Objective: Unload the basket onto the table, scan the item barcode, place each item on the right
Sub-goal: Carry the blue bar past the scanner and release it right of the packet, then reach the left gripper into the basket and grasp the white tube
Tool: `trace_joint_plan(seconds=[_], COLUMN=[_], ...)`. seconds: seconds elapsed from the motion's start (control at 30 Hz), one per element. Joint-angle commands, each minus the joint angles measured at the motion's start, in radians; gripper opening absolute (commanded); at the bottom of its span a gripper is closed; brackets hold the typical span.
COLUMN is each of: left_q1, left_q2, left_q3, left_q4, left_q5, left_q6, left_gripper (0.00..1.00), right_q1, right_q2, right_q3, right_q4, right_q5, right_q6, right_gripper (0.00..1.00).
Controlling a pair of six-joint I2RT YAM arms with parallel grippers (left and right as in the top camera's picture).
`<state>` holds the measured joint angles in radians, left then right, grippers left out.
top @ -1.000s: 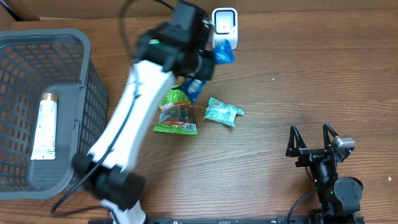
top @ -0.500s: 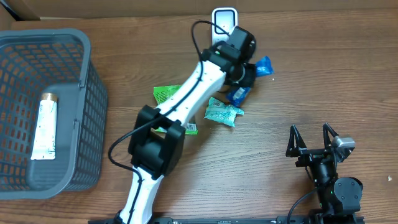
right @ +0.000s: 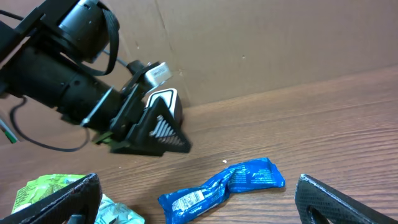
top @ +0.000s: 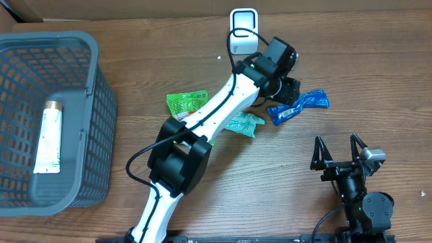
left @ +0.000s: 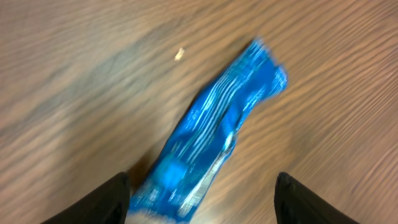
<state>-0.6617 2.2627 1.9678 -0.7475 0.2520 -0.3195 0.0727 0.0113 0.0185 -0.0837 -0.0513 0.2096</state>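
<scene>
The blue snack packet point(top: 299, 106) lies flat on the wooden table, to the right of the white barcode scanner point(top: 243, 30). My left gripper point(top: 283, 94) hovers over the packet's left end with its jaws open. In the left wrist view the packet point(left: 211, 137) runs between the two dark fingers point(left: 106, 199) without being pinched. My right gripper point(top: 335, 140) rests open near the front right, holding nothing. From the right wrist view the packet point(right: 221, 186) shows its label side up, with the left gripper point(right: 152, 140) just behind it.
A green packet point(top: 187, 102) and a teal packet point(top: 243, 123) lie beside the left arm. A grey mesh basket point(top: 94, 101) at the far left holds a white tube point(top: 47, 135). A cardboard wall point(right: 261, 43) backs the table.
The left arm swung right, away from the scanner, carrying the blue packet. Its jaws then opened and the packet now lies on the table. The right arm stayed still.
</scene>
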Motion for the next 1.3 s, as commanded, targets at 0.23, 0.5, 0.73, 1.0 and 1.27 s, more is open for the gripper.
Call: trace_joint_plan(seconds=[0.23, 0.5, 0.73, 1.0, 1.27], left_q1=[0.303, 0.547, 0.867, 1.007, 1.104], left_q2=[-0.250, -0.499, -0.531, -0.515, -0.515], left_q3=[0.451, 0.491, 0.455, 0.192, -0.015], left_q4=[-0.525, -0.813, -0.942, -0.850, -0.716], left_q5=[0.000, -0.226, -0.231, -0.278, -0.330], left_q6=[0.040, 0.093, 0.171, 0.192, 0.154], left_gripper=[0.59, 0.66, 0.72, 0.75, 0.82], right_q1=[0.003, 0.003, 0.003, 0.003, 0.003], right_q2=[-0.007, -0.007, -0.007, -0.007, -0.007], right_q3=[-0.011, -0.011, -0.011, -0.011, -0.011], right_q4=[0.003, 0.003, 0.003, 0.003, 0.003], right_q5=[0.006, 0.006, 0.006, 0.006, 0.006], right_q6=[0.000, 0.000, 0.000, 0.000, 0.000], right_gripper=[1.00, 1.00, 1.00, 1.00, 1.00])
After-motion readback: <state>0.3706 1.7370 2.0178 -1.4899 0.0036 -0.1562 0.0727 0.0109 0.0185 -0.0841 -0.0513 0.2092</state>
